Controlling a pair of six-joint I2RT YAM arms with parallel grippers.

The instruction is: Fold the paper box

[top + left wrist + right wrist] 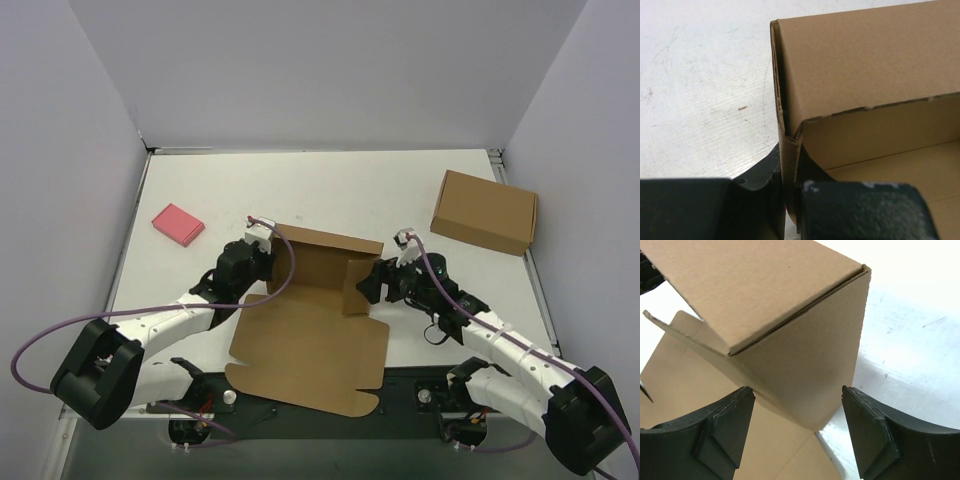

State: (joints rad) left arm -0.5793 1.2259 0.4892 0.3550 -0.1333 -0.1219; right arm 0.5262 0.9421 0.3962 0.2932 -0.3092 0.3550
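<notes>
The paper box [310, 345] lies mid-table, partly folded. Its back and side walls stand up, and a wide flat panel reaches toward the near edge. My left gripper [262, 252] is shut on the upright wall at the box's back left corner. In the left wrist view the two black fingers [850, 210] pinch the doubled cardboard wall [865, 60] between them. My right gripper [375, 285] is open beside the raised right flap. In the right wrist view that flap [805, 360] stands between the spread fingers [725, 430] without touching either.
A second, fully formed brown box [485, 212] sits at the back right. A small pink flat block [178, 224] lies at the back left. White walls close in the table on the left, right and far sides.
</notes>
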